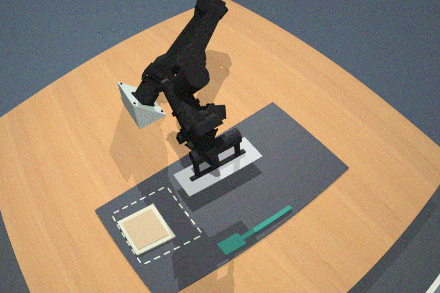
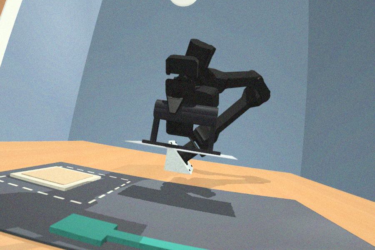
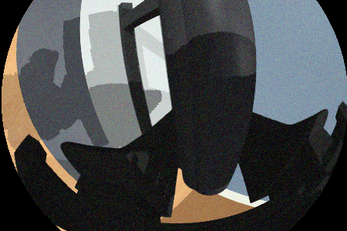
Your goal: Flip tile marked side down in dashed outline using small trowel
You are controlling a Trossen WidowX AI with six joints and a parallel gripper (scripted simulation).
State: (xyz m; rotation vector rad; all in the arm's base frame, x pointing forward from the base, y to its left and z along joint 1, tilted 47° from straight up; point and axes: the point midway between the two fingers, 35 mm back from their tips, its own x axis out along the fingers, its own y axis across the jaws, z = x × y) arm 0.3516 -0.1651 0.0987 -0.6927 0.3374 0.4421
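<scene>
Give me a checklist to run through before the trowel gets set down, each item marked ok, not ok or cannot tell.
1. Gripper shut on the trowel: ok.
2. Tile lying flat on the mat: ok.
3. Tile's marked side down: cannot tell; the upper face shows a plain tan panel, the underside is hidden.
4. Tile wholly inside the dashed outline: cannot tell; one edge lies right along the dashes.
5. Trowel off the tile: ok, its plate hangs in the air to one side.
6. Trowel resting on mat or table: not ok, still to be done.
</scene>
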